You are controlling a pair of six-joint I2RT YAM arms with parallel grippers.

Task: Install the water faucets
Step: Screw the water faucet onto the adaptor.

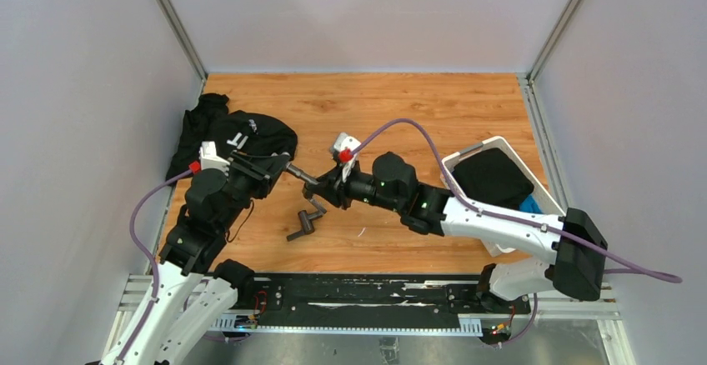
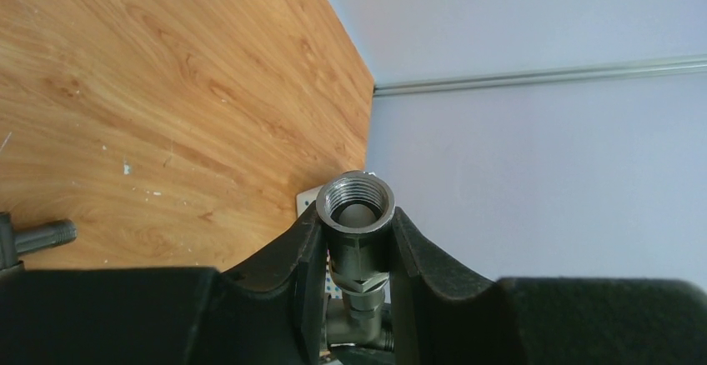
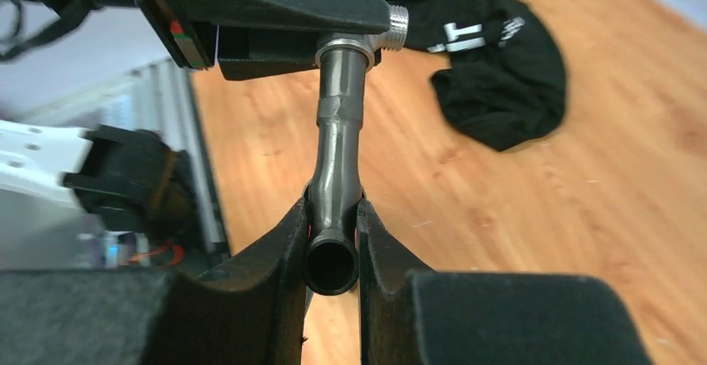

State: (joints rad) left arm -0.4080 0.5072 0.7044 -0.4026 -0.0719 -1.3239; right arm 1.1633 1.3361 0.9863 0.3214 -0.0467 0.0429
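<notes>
Top external view puts you mid-assembly: the left jaws and right jaws meet above the orange-brown wooden table (image 1: 433,115), with a slim dark-grey metal spout pipe (image 1: 302,175) bridging them. Your left jaws are closed on a short dark-grey metal faucet body with an open threaded socket (image 2: 357,202). Your right jaws are clamped around the spout's free end, and its far end sits at a silvery threaded collar (image 3: 350,46) just under the left jaws. You cannot tell whether that joint is screwed home. A second dark-grey L-shaped metal faucet piece (image 1: 307,219) lies loose on the table, just nearer the bases than the held parts, so at least that piece looks left to fit. Your left arm (image 1: 208,207) reaches in from the left, bent upward at the elbow. Your right arm (image 1: 467,211) stretches long and low from the right, and the two wrists are almost nose to nose.
</notes>
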